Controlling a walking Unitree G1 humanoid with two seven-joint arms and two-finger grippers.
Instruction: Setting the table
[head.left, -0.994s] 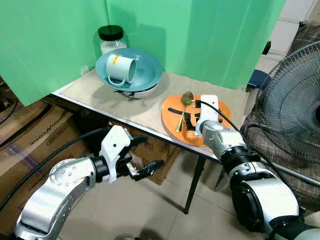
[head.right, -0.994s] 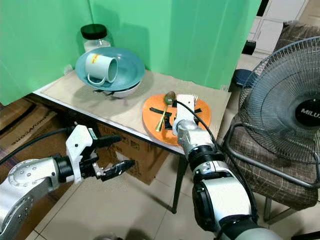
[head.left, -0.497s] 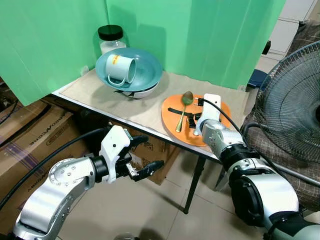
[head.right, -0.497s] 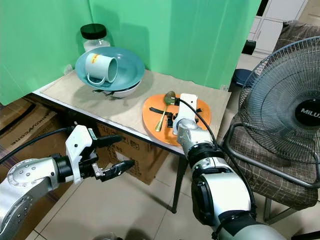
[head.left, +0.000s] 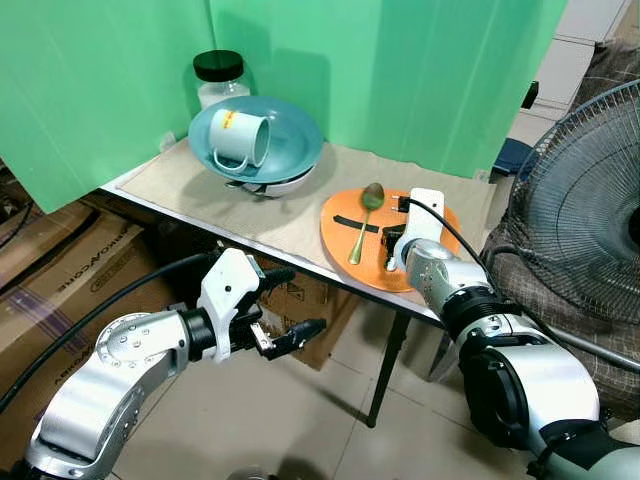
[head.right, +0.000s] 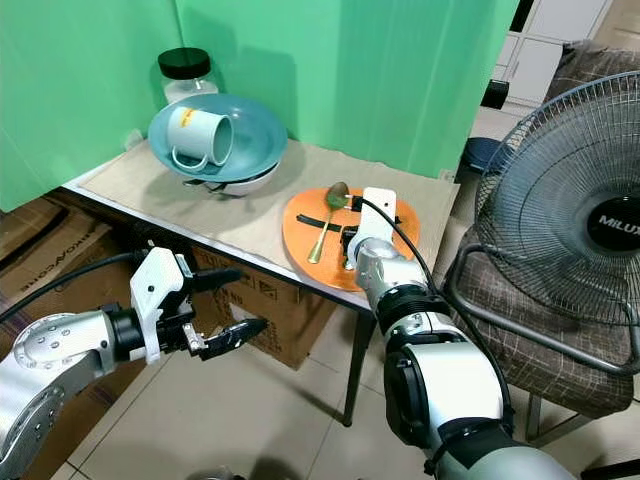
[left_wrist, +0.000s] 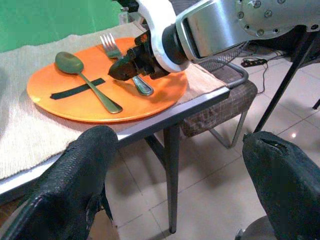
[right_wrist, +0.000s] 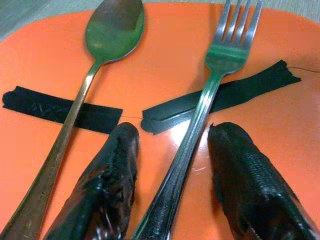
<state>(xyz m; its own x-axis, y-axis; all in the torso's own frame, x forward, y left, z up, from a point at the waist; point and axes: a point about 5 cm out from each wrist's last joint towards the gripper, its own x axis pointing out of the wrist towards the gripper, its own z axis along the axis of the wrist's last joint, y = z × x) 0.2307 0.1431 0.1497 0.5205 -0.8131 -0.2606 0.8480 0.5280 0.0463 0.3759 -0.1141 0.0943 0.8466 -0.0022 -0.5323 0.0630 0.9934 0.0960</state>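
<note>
Green-screened worktop (head.left: 200, 190), cloth-covered. Orange plate (head.left: 345, 245): glossy, flat, holds a metal spoon (right_wrist: 95, 65) and fork (right_wrist: 210, 85), each laid over a black tape strip. Right gripper (right_wrist: 172, 195): fingers parted, the fork handle between them, ungrasped. Blue bowl (head.left: 290, 150): contains a pale mug (head.left: 240, 138) on its side. Left gripper (head.left: 285, 310): spread, empty, in front of the worktop edge.

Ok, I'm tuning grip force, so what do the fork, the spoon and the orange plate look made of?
The fork, lying between the right end effector's open fingers, looks like polished steel: mirror-bright, with reflections along its handle. The spoon seems metal too, with a duller, brassy-green tint. The orange plate is smooth and evenly coloured with a soft sheen, probably plastic or melamine, though glazed ceramic cannot be excluded.
</note>
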